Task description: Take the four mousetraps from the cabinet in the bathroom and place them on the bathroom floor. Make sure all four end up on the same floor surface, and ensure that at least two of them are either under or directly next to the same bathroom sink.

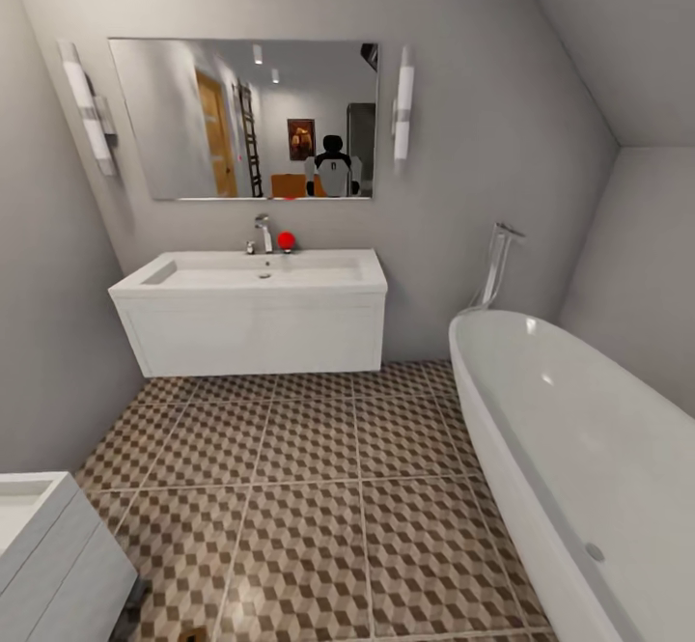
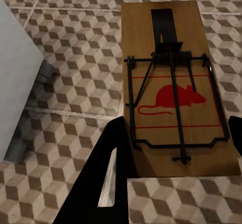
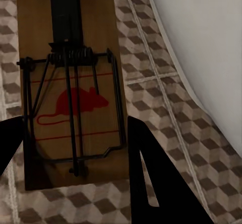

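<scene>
In the left wrist view, my left gripper (image 2: 174, 153) is shut on a mousetrap (image 2: 171, 88), a brown board with a dark wire spring and a red mouse print, held above the bathroom floor (image 2: 75, 47). The right wrist view has my right gripper (image 3: 75, 153) shut on a second mousetrap (image 3: 70, 82) of the same look, also above the tiles (image 3: 151, 98). Ahead in the head view, the white bathroom sink (image 1: 253, 275) with a chrome tap (image 1: 264, 233) hangs on the far wall over the cube-patterned floor (image 1: 309, 488). The cabinet is in view.
A white bathtub (image 1: 579, 468) fills the right side, and its wall (image 3: 201, 42) is close to my right gripper. A small white boxy unit (image 1: 48, 545) stands at the near left, beside my left gripper (image 2: 15, 72). A mirror (image 1: 241, 119) hangs above the sink.
</scene>
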Available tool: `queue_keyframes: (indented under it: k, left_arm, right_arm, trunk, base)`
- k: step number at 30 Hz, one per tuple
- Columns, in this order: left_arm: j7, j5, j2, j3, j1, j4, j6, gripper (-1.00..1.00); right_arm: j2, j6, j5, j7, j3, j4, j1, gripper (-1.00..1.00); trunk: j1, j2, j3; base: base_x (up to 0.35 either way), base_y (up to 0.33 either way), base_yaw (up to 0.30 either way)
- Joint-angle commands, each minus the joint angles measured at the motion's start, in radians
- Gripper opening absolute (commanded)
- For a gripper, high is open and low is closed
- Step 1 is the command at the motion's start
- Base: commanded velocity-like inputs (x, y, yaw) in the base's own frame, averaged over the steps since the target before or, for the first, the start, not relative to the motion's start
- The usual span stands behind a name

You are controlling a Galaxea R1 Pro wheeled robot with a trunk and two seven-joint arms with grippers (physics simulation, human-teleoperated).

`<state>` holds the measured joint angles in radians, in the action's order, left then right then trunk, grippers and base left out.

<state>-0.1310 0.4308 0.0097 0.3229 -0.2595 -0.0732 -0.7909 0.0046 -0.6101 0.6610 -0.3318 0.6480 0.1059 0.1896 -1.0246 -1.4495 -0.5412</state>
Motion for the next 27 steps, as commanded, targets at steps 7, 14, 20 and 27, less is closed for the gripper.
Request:
queue_keyframes:
  k: [7,14,20,27]
  left_arm:
    - [-0.009,-0.001,-0.001,0.008,-0.001,-0.002,-0.004,-1.00]
    - [-0.009,-0.001,-0.001,0.008,-0.001,-0.003,-0.004,-1.00]
    - [-0.009,-0.001,-0.001,0.008,-0.001,-0.003,-0.004,-1.00]
    - [-0.009,-0.001,-0.001,0.008,-0.001,-0.003,-0.004,-1.00]
  right_arm:
    - [0.000,-0.002,0.005,-0.004,0.009,0.000,0.001,-1.00]
    - [0.000,-0.002,0.005,-0.005,0.009,0.000,0.001,-1.00]
    - [0.000,-0.002,0.005,-0.004,0.009,0.000,0.001,-1.00]
    - [0.000,-0.002,0.005,-0.004,0.009,0.000,0.001,-1.00]
  trunk:
    - [0.000,0.000,-0.001]
    - [0.000,0.000,-0.001]
    - [0.000,0.000,-0.001]
    - [0.000,0.000,-0.001]
  base:
    - [0.239,0.000,0.000]
    - [0.239,0.000,0.000]
    - [0.239,0.000,0.000]
    - [0.239,0.000,0.000]
